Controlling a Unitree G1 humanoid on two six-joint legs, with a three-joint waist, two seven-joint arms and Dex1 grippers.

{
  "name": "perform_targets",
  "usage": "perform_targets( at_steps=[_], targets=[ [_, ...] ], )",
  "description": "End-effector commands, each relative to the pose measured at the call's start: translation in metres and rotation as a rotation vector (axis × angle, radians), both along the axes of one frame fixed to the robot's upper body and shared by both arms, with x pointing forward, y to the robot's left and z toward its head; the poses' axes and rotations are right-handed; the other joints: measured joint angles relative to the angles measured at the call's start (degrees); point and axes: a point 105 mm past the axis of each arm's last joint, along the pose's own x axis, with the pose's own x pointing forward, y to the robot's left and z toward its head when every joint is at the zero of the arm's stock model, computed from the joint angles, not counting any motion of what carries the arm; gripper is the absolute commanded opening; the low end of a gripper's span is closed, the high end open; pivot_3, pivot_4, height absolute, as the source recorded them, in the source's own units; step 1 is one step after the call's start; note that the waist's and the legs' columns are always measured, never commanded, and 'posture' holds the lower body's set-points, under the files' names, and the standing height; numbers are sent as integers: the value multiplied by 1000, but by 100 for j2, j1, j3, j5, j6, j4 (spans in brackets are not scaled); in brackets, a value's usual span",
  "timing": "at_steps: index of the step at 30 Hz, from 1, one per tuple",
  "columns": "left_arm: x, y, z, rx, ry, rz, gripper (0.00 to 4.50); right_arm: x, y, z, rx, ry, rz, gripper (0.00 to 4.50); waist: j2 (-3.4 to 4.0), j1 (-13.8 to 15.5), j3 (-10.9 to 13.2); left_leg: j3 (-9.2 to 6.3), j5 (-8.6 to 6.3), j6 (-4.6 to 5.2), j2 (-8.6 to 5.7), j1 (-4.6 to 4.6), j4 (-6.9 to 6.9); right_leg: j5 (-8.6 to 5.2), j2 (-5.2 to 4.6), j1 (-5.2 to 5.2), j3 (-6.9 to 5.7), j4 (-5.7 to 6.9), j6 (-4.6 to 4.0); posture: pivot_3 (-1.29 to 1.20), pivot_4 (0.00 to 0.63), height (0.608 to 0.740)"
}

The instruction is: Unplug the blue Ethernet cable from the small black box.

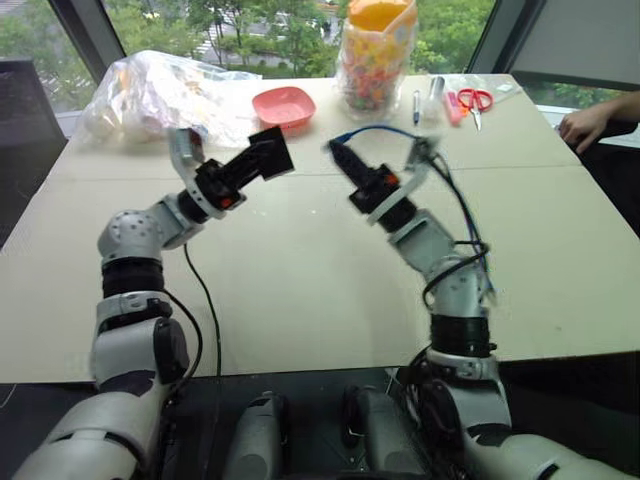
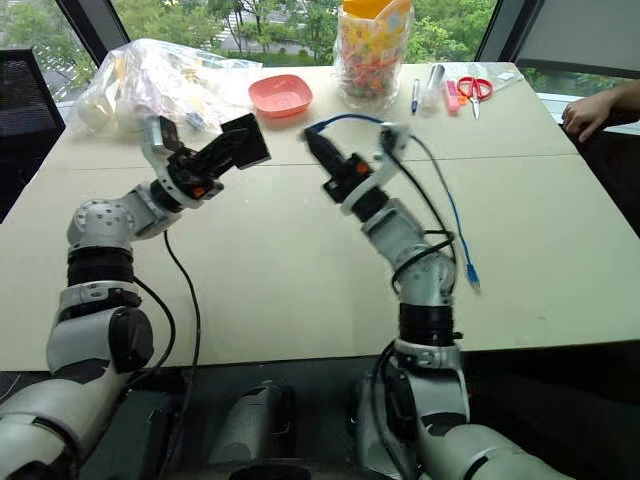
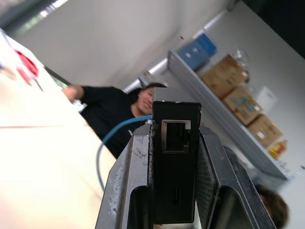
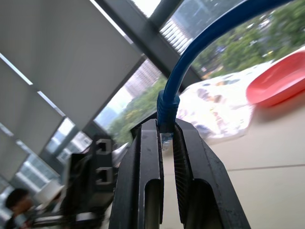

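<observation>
One small black box [image 1: 270, 154], one blue Ethernet cable [image 2: 440, 190], two pincers over one bench [image 1: 300, 290]. My left pincer [image 3: 174, 157] is clenched on the box, held up above the bench left of centre; its port faces out with nothing in it. Apart from it to the right, my right pincer [image 4: 167, 143] is clamped on the cable's clear plug [image 4: 165, 140]. The cord arcs back over my right arm and hangs down toward the bench's near right. Far side, left to right: one plastic bag [image 1: 160, 95], one pink dish [image 1: 284, 106], one jar [image 1: 377, 60], one pair of scissors [image 1: 473, 102]. One person's hand [image 1: 585, 125] at the far right edge.
</observation>
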Motion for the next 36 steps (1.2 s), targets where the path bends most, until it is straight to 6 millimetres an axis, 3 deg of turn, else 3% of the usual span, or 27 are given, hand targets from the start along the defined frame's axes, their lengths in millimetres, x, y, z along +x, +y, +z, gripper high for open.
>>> perform_targets(
  at_steps=[1, 4, 9, 12, 14, 19, 26, 30, 33, 36],
  targets=[
    [5, -4, 6, 36, -62, 51, 505, 2, -1, 40, -119, -151, 8, 56, 0, -5, 0, 1, -1, 1, 0, -1, -1, 0, 0, 1, 0, -3, 0, 0, 150, 740],
    [11, -12, -1, 101, -81, 103, 505, 6, -8, 61, -253, -230, -5, 56, 1, -5, 1, 3, -1, 2, -1, 0, -3, 0, 1, 0, 0, -3, 0, 0, 150, 740],
    [8, -29, -12, 138, -102, 86, 505, 8, -24, 115, -373, -368, -33, 56, 1, -13, 2, 8, -1, 3, -1, -3, -5, 1, 2, -6, 2, -4, -1, 0, 150, 740],
    [4, -38, -20, 164, -111, 79, 505, 11, -30, 129, -388, -390, -42, 56, 0, -21, 2, 11, -2, 4, 0, -1, -11, 4, 3, -5, 4, -5, -6, 0, 150, 740],
    [5, -44, -27, 199, -119, 109, 505, 26, -39, 112, -404, -322, -83, 56, -1, -17, 1, 14, -2, 4, 0, 1, -10, 4, 5, -4, 4, -5, -6, 0, 150, 740],
    [7, -58, -37, 349, -192, 183, 505, 55, -52, 47, -520, -129, -178, 56, -4, -1, -1, 24, -2, 4, 0, 1, -3, 4, 1, 3, 2, -5, -4, 0, 150, 740],
    [11, -67, -32, 567, -393, 283, 505, 78, -78, -34, -728, 141, -385, 56, -2, -8, 0, 32, -2, 4, -2, -3, -5, 10, -2, -5, 3, -4, -14, 0, 150, 740],
    [9, -73, -32, 629, -457, 269, 505, 79, -85, -51, -731, 196, -430, 56, -2, -19, 0, 33, -2, 4, -1, -2, -5, 10, 0, -5, 4, -3, -14, 0, 150, 740],
    [10, -75, -33, 640, -465, 263, 505, 79, -98, -63, -734, 249, -476, 1238, -2, -17, 0, 32, -2, 4, 0, -2, -5, 4, 1, -5, 3, -3, -4, 0, 150, 740],
    [14, -76, -35, 644, -452, 266, 505, 77, -110, -77, -707, 339, -499, 2706, -1, -13, 0, 32, -2, 4, 0, -1, -5, 4, 0, -4, 4, -3, -4, 0, 150, 740]
  ],
)
